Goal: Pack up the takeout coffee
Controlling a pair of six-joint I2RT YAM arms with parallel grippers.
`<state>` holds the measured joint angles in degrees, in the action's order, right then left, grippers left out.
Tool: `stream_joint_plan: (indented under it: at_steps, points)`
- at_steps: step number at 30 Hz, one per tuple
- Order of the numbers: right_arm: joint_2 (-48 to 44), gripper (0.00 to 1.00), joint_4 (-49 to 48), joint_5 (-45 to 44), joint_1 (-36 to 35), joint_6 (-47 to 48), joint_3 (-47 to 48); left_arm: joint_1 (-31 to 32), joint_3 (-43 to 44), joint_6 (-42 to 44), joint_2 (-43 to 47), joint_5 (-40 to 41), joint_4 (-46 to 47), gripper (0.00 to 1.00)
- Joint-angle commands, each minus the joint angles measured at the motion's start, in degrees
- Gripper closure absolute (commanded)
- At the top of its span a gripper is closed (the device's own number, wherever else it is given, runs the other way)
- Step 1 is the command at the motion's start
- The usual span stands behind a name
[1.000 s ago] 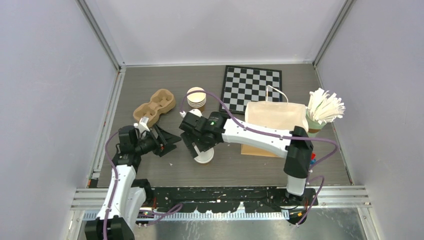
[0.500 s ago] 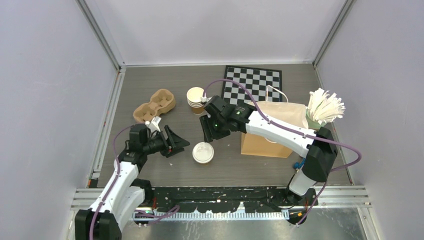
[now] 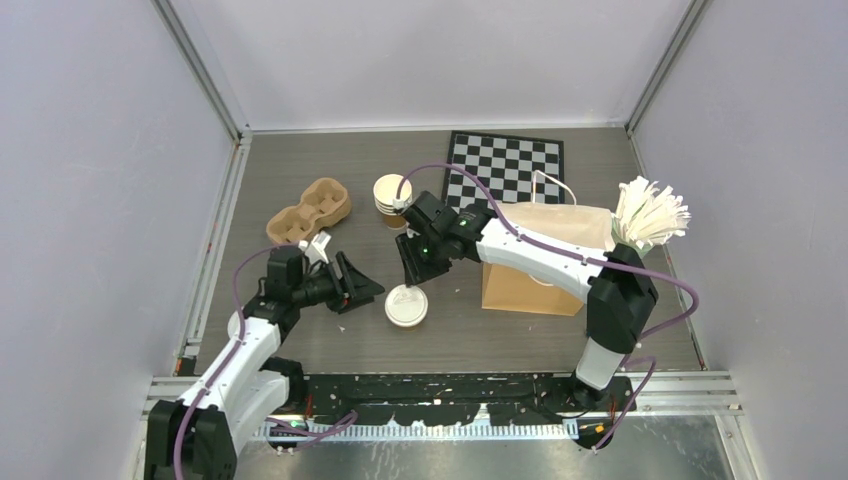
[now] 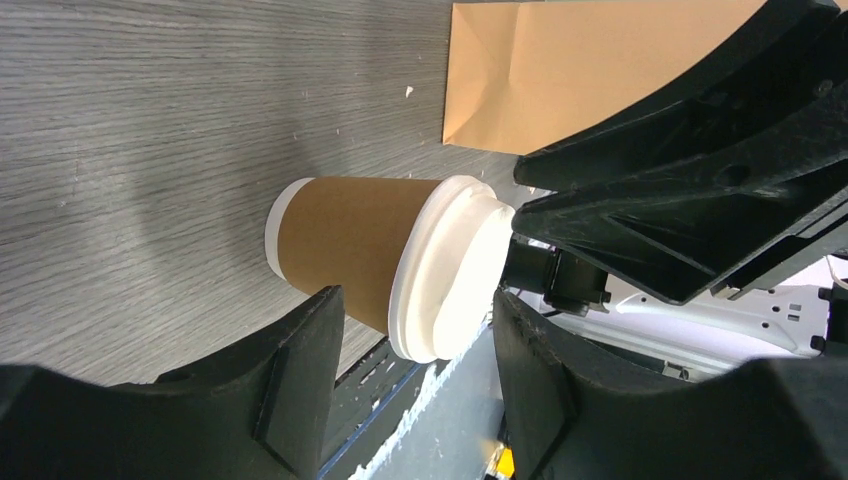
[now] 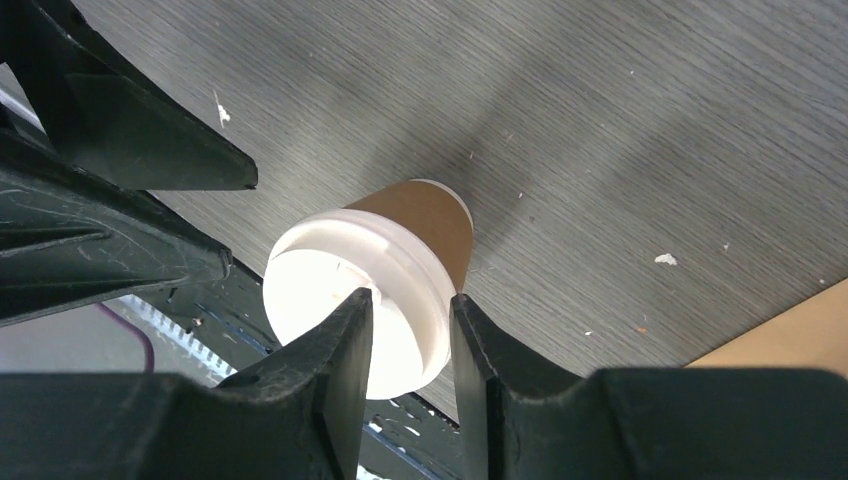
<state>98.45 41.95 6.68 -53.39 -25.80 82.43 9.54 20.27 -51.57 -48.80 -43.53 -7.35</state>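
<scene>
The takeout coffee point(image 3: 406, 306), a tan paper cup with a white lid, stands upright on the table near the front. My left gripper point(image 3: 362, 291) is at its left, open, its tips almost at the cup. In the left wrist view the takeout coffee point(image 4: 372, 252) lies just ahead of the left gripper point(image 4: 415, 375), its lid edge between the fingertips with gaps on both sides. My right gripper point(image 3: 413, 272) hovers just behind and above the lid. In the right wrist view the right gripper point(image 5: 410, 340) has its jaws narrowly apart and empty, with the takeout coffee point(image 5: 350, 285) below them.
A brown paper bag point(image 3: 545, 258) lies right of the cup, partly under the right arm. A stack of lidless cups point(image 3: 391, 198) and a cardboard cup carrier point(image 3: 308, 210) sit behind. A checkerboard point(image 3: 505, 165) and a cup of white sticks point(image 3: 648, 215) are farther back and right.
My right gripper shifted slightly toward the back and narrowed its jaws. My left arm moved right toward the cup, its jaws narrowing slightly.
</scene>
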Motion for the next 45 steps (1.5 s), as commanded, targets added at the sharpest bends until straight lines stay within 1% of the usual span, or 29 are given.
stream_joint_plan:
  at_steps: [1, 4, 17, 21, 26, 33, 36, 39, 45]
  points:
    - [-0.04, 0.61, -1.45, 0.07, 0.3, 1.34, 0.81, 0.78, -0.57, 1.39, -0.31, 0.1, 3.25, 0.44]
    - [0.32, 0.61, -1.46, -0.05, 0.69, 1.51, 0.42, 1.0, -0.43, 1.14, -0.83, 0.06, 3.33, 0.46]
    - [1.08, 0.62, -1.7, -0.4, 0.97, 1.9, -0.79, 3.35, 0.12, 2.21, -3.8, 0.19, 3.58, 0.46]
    - [0.9, 0.62, -2.25, -0.34, 0.92, 1.57, -1.49, 4.11, 0.07, 2.29, -3.86, 1.07, 3.85, 0.46]
    - [0.19, 0.62, -2.74, -0.58, 0.99, 1.29, -2.7, 4.52, 0.47, 2.52, -4.24, 0.24, 3.82, 0.47]
    - [-1.98, 0.62, -2.21, 0.04, 0.99, 0.24, -1.99, 4.63, 1.02, 3.01, -2.56, 1.16, 1.38, 0.47]
    - [-2.67, 0.61, -2.05, 0.38, 0.75, -0.43, -1.89, 4.69, 1.38, 3.06, -1.82, 1.46, 0.18, 0.46]
    - [-2.98, 0.6, -1.48, 0.35, -0.28, -0.73, -1.93, 4.7, 1.69, 2.66, -0.93, 1.03, -0.87, 0.43]
    - [-3.51, 0.55, 0.81, -2.93, -1.83, -1.07, -1.11, 4.7, 1.55, 1.43, 1.15, 0.66, -1.31, 0.38]
